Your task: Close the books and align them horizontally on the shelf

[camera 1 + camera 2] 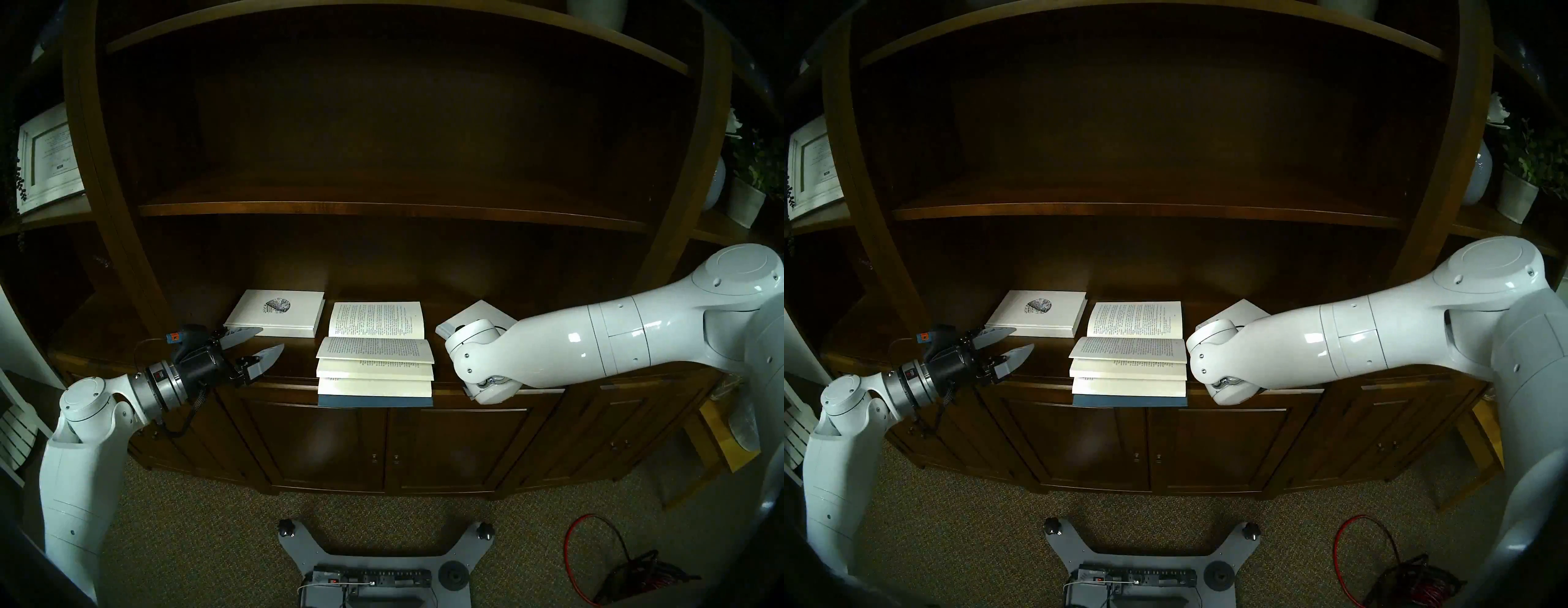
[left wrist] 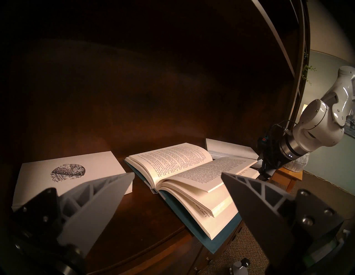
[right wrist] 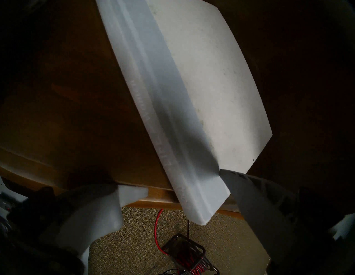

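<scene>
A thick blue-covered book (image 1: 375, 339) lies open on the dark wooden shelf ledge (image 1: 292, 365), its front edge overhanging the ledge. It also shows in the left wrist view (image 2: 182, 172). My left gripper (image 1: 271, 338) is open and empty, hovering left of it. A closed white hardback with a pale blue spine (image 3: 201, 86) lies askew at the right (image 1: 479, 312), one corner past the ledge edge. My right gripper (image 3: 184, 181) is open with its fingers either side of that corner; the right finger (image 3: 240, 184) touches the cover. The arm hides this gripper in the head views.
A third closed white book with a round drawing (image 1: 275, 314) lies behind the left gripper. An upper shelf board (image 1: 382, 210) hangs over the ledge. Cabinet doors (image 1: 318, 446) are below. My base (image 1: 365, 560) and a red cable (image 1: 594, 552) are on the carpet.
</scene>
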